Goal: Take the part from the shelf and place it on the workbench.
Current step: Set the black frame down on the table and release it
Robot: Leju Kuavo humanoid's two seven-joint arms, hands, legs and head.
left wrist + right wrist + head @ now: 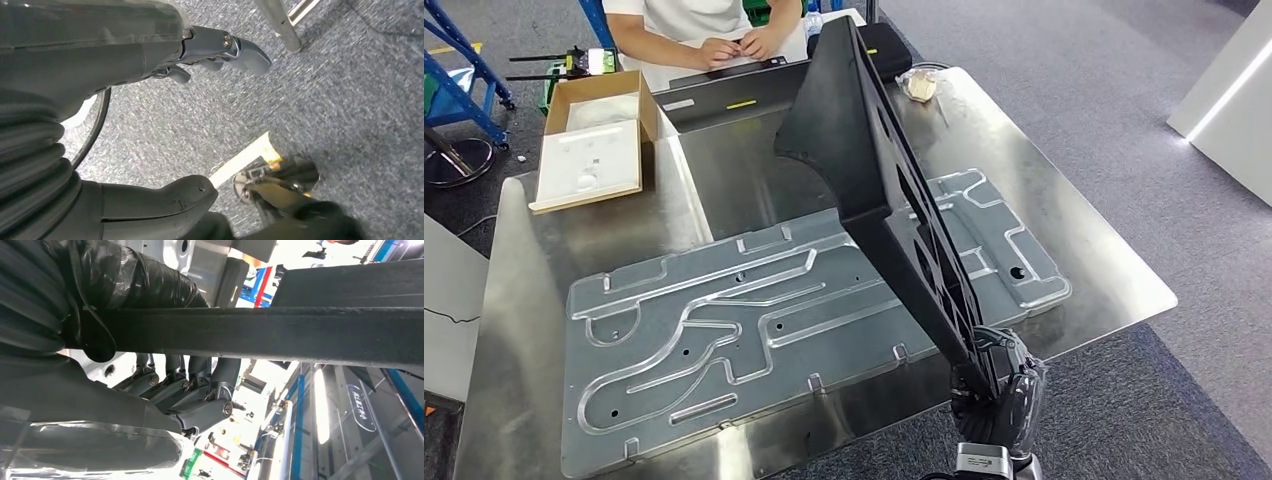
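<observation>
Right hand (999, 385) grips the lower end of the black part (874, 190), fingers (200, 385) wrapped round its edge, holding it tilted up over the steel workbench (1064, 170) and above the grooved metal plate (754, 320) lying there. Left hand (150, 100) holds nothing, fingers apart, over grey carpet (350, 100). A person (694, 30) sits at the far side beside an open cardboard box (594, 140).

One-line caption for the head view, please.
Right hand holds a long black part tilted above the metal workbench and its grooved plate; a person sits opposite.
</observation>
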